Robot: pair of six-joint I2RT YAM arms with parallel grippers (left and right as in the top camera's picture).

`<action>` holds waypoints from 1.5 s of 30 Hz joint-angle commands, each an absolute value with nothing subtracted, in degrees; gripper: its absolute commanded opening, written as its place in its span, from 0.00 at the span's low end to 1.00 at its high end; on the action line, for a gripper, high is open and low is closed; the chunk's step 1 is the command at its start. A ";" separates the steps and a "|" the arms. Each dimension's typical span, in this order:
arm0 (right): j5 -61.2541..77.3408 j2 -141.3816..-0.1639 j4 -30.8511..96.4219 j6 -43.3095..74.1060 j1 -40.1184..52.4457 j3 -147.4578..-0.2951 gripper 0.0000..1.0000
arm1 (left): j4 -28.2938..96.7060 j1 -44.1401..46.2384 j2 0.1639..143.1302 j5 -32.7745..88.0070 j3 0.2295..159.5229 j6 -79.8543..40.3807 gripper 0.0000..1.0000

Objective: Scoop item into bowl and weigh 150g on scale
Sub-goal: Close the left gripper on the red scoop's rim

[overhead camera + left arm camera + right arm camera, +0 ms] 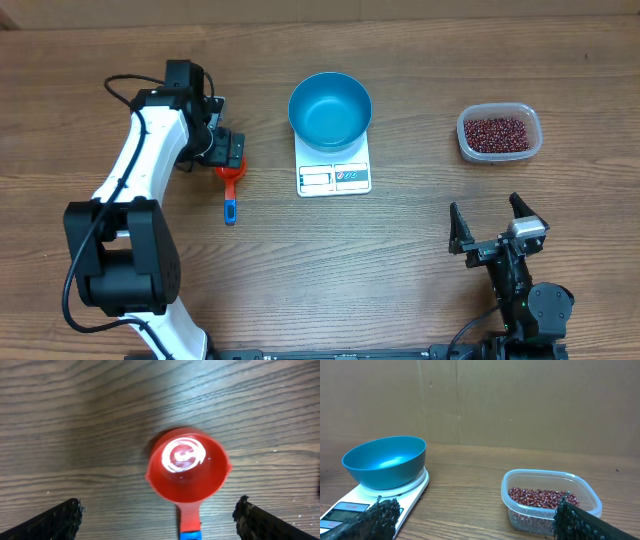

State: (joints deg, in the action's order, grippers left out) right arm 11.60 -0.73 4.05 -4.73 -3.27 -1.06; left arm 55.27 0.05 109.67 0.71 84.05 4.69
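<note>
From above, the blue bowl [330, 110] sat on the white scale [334, 177] in the middle of the wooden table [400, 280]. The red beans [497, 133] lay in a clear tub [537, 135], well off to the right. The left gripper [233, 152] hovered over the cup of a red scoop [232, 176] with a blue handle tip. The right gripper [486, 212] stood wide open and empty near the front edge.

Through the left wrist camera, the scoop's empty cup lay flat between the widely parted fingers [55, 520], touching neither.

Through the right wrist camera, the bowl on the scale stood left and the tub of beans right, beyond the spread fingertips [375, 517].
</note>
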 commanded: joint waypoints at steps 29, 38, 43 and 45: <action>11.18 -0.19 3.77 -4.54 -2.96 -0.45 1.00 | 51.35 -3.11 114.02 1.08 85.21 3.03 1.00; 11.18 -0.19 3.77 -4.54 -2.96 -0.45 1.00 | 49.84 -2.98 114.02 1.54 82.72 3.01 1.00; 11.18 -0.19 3.77 -4.54 -2.96 -0.45 1.00 | 49.36 -2.98 114.08 1.56 81.69 3.01 1.00; 11.18 -0.19 3.77 -4.54 -2.96 -0.45 1.00 | 49.21 -2.98 114.13 1.54 81.49 3.01 1.00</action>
